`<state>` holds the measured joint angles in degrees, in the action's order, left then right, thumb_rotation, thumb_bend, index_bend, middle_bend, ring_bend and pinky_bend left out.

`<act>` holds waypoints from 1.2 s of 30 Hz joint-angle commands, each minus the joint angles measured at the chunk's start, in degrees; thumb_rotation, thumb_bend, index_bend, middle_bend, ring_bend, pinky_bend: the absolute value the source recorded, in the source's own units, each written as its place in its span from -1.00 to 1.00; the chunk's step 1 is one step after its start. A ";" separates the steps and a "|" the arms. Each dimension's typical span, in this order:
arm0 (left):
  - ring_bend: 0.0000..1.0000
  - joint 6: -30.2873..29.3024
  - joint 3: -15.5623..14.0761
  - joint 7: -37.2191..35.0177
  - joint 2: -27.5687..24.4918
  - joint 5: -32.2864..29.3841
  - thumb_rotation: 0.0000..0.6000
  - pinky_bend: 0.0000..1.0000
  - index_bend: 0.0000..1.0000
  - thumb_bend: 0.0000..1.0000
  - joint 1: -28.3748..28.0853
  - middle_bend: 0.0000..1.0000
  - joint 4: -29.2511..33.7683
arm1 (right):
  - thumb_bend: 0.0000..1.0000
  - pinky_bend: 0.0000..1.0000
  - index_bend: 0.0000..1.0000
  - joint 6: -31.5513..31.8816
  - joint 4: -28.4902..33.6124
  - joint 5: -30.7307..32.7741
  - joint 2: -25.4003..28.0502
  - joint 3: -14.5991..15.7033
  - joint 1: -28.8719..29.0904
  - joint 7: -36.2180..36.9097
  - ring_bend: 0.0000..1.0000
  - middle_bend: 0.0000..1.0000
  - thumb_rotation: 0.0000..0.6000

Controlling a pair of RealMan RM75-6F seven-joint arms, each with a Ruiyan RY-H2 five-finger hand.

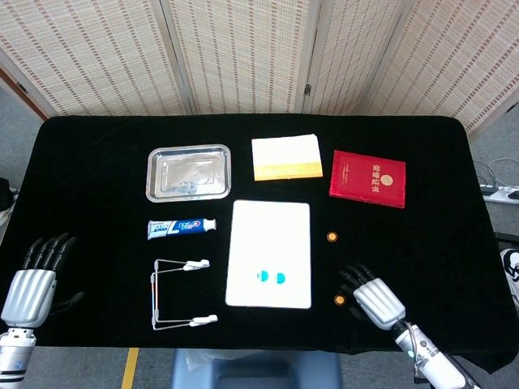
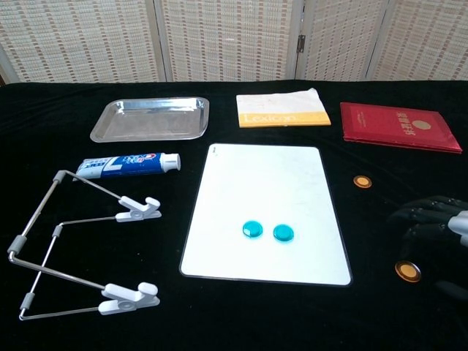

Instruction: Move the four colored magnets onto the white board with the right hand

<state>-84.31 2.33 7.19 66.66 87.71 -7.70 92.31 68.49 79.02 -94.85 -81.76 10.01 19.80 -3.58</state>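
**Two magnets on board, two on counter**

Two teal magnets [image 2: 266,232] lie on the white board [image 2: 265,175]. Two orange magnets [image 2: 362,181] rest on the counter [image 1: 97,162] right of it. The right hand [image 1: 375,298] holds nothing, fingers [image 2: 420,217] loosely spread beside the nearer orange magnet [image 2: 408,271]. The left hand [image 1: 31,284] rests empty, fingers spread.

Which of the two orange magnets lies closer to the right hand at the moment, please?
The nearer orange magnet, just beside the right hand, off the white board. The farther orange magnet sits towards the red booklet.
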 commanded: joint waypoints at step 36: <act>-0.79 -0.45 -0.32 -1.38 0.08 0.04 1.00 -1.00 -0.85 -0.69 0.30 -0.84 -1.19 | -0.08 -1.00 0.00 -4.81 7.19 2.05 2.11 -7.46 5.05 -0.35 -0.99 -0.60 1.00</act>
<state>-84.75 2.02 5.80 66.74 87.75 -7.41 91.12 64.98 84.77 -93.60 -80.31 4.02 23.43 -3.52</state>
